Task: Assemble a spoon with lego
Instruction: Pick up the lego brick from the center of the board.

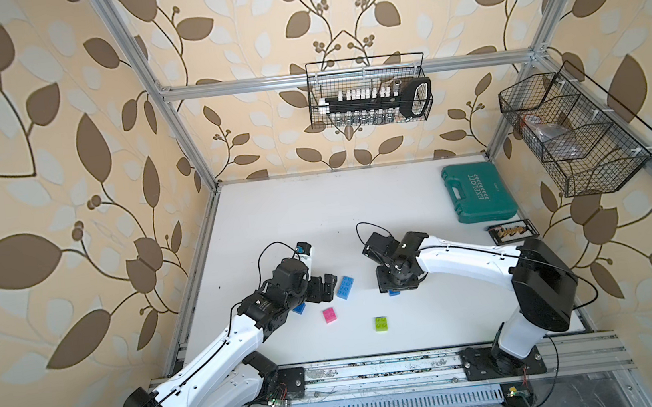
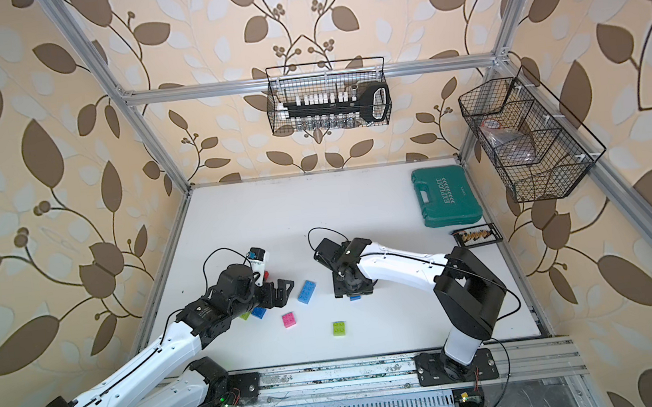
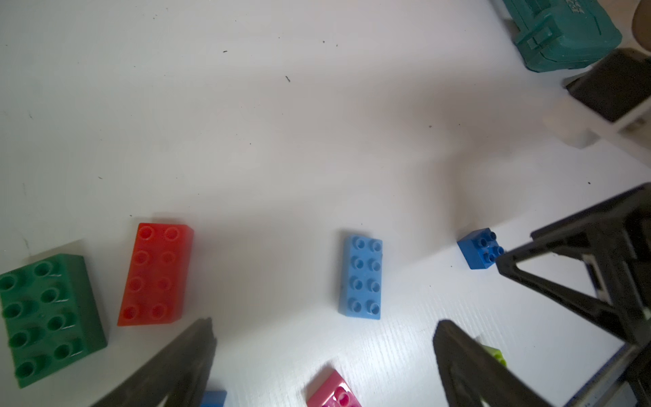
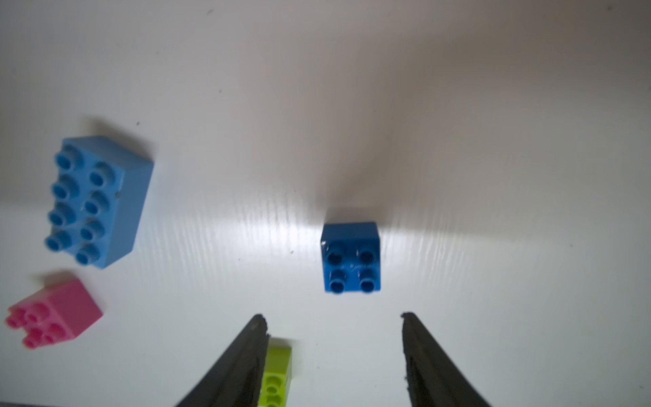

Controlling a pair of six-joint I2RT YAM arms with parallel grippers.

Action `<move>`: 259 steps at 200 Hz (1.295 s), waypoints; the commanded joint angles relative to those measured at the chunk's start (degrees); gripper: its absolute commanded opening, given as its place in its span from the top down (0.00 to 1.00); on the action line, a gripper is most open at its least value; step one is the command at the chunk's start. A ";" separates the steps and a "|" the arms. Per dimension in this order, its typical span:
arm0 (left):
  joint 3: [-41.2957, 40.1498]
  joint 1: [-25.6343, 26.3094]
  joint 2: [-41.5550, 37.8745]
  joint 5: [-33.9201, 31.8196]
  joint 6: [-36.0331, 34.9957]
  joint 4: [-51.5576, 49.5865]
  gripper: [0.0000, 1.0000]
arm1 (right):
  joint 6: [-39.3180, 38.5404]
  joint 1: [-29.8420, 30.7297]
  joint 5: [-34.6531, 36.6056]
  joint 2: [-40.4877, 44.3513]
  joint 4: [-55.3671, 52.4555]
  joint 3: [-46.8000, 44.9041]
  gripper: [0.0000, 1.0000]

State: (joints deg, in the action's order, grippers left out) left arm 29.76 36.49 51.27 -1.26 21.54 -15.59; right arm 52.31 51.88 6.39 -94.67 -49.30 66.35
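Black fingers of the right gripper fill the near edge of its wrist view. The jaws are parted with nothing between them, and the small blue brick sits just beyond the tips. Empty too, the left gripper gapes wide. No spoon exists yet; the lego lies loose on the table.

Seen from above, the pink brick sits at seven o'clock of the light blue brick, the lime brick at five.

Likely step: grasp the small blue one — centre over it, descend straight, pinch its flat sides below the studs.

Only the left wrist view shows the red brick and dark green brick whole — from above, the left arm mostly covers them.
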 commanded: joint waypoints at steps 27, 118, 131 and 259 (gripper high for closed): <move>-0.84 0.42 -2.42 -1.58 0.69 -0.84 0.01 | 10.72 8.74 -1.28 1.31 0.28 -2.88 0.41; -2.75 0.42 -4.60 -2.96 2.12 -1.88 0.01 | 10.24 10.38 -8.27 -6.35 5.83 -3.31 0.46; -2.86 0.43 -4.34 -2.79 2.05 -1.71 0.01 | 10.86 10.52 -8.56 -6.66 6.14 -3.91 0.47; -3.78 0.42 -3.77 -1.89 1.80 -0.95 0.01 | 10.06 10.70 -7.17 -6.92 3.95 -3.29 0.79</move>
State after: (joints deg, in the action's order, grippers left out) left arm 26.63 36.49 47.57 -2.94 22.83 -17.50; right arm 63.00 62.19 -1.72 -101.56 -43.51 62.59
